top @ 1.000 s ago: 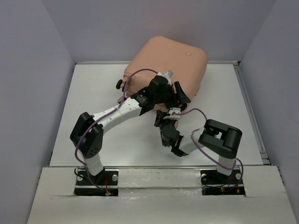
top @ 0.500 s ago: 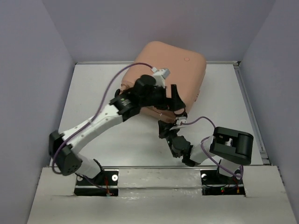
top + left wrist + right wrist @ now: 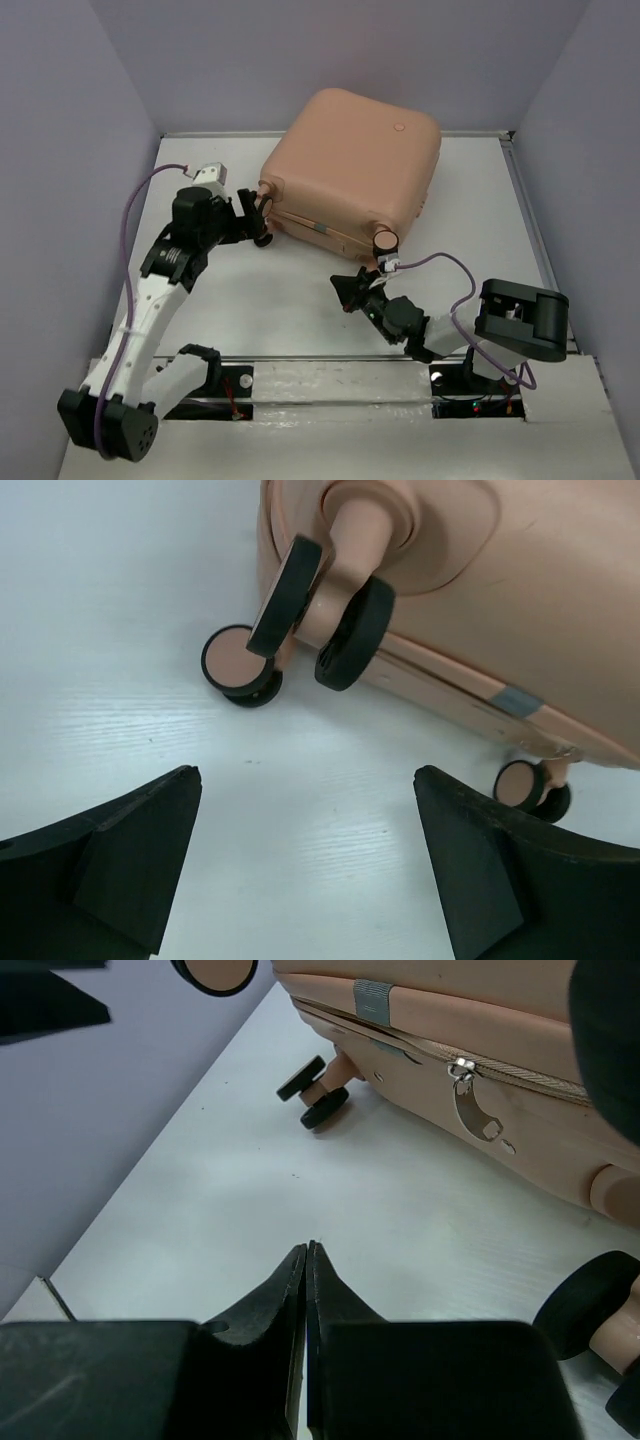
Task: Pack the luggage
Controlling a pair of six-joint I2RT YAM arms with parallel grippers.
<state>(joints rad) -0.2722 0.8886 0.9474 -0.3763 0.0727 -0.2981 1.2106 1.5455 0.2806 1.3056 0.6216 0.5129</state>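
**Both arms pulled back from the closed luggage**

Since a second ago the left arm has swung off the top of the luggage (image 3: 355, 165) and out to the left side of the desk (image 3: 200, 300). The right arm has drawn back toward its base, and the suitcase now shows whole from above.

The luggage lies flat at the far middle of the desk, turned at an angle, with its wheeled edge facing the arms. Its two shells are shut together. In the right wrist view the zip line runs closed along the seam, and the metal zipper pull (image 3: 470, 1100) hangs down against the lower shell.

The left gripper (image 3: 252, 218) sits high, just beside the left corner of the case. Its fingers are spread wide apart with nothing between them. In its wrist view it faces the corner caster wheels (image 3: 345, 630), apart from them.

The right gripper (image 3: 350, 290) hovers over bare desk in front of the near edge, a little short of the right-hand wheel (image 3: 385, 240). Its fingers (image 3: 290, 1275) are pressed together, holding nothing.
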